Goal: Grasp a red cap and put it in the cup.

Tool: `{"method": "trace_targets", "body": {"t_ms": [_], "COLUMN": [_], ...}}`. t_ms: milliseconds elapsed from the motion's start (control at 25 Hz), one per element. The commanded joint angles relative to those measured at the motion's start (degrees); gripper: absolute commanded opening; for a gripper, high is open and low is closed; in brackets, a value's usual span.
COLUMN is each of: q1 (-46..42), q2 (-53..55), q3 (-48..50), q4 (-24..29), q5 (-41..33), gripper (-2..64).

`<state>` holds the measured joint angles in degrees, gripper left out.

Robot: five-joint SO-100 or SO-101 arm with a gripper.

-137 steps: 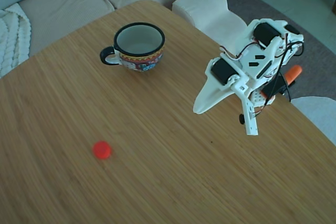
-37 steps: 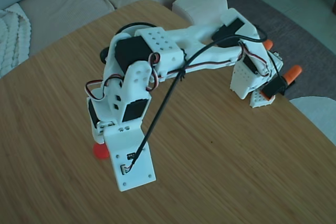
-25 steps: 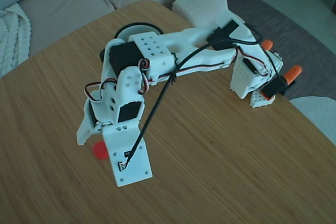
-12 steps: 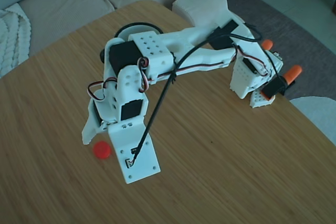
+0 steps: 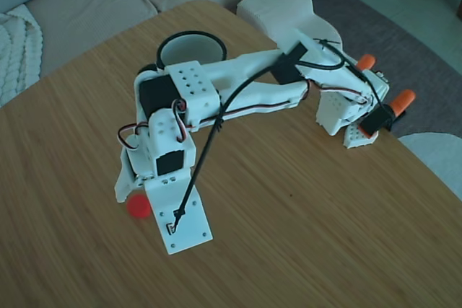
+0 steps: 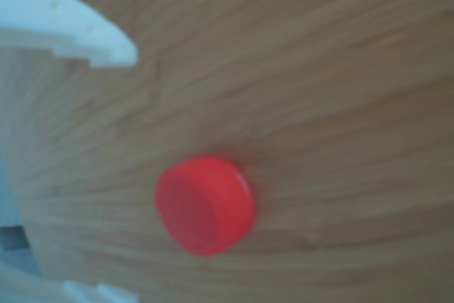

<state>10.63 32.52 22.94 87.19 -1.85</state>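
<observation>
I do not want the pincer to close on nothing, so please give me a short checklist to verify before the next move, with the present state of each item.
1. Red cap lies flat on the wooden table: ok.
2. Cap is free, nothing touching it in the other view: ok.
3. Pincer is over the cap: ok; the cap shows at its lower edge in the fixed view.
4. Cap sits between the two white fingers: ok in the other view, one above, one at the bottom edge.
5. Pincer is low enough to grip: cannot tell.
6. Mug is upright with its mouth unblocked: ok, though the arm hides its body.
</observation>
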Motion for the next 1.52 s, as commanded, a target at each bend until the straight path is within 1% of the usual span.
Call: {"method": "trace_targets", "body": {"t_ms": [0,200,560,1080,1240,1400,1480], "q1": [-0.3,-0.2,1.1,1.0,0.8,0.9,0.9], "q2": [0.1,-0.9,-4.4,-4.8,-7.0,-6.5,-6.4], "q3": [-8.3,-9.5,-8.2,-7.8,-8.5,-8.7,-10.3], "q4": [1.8,2.1,2.1,1.9,1.8,1.5,2.0], "q5": [0.0,-0.1,-0.2,-0.2,-0.2,-0.2,-0.2], "gripper": [40.8,40.8,40.8,40.8,40.8,40.8,40.8]}}
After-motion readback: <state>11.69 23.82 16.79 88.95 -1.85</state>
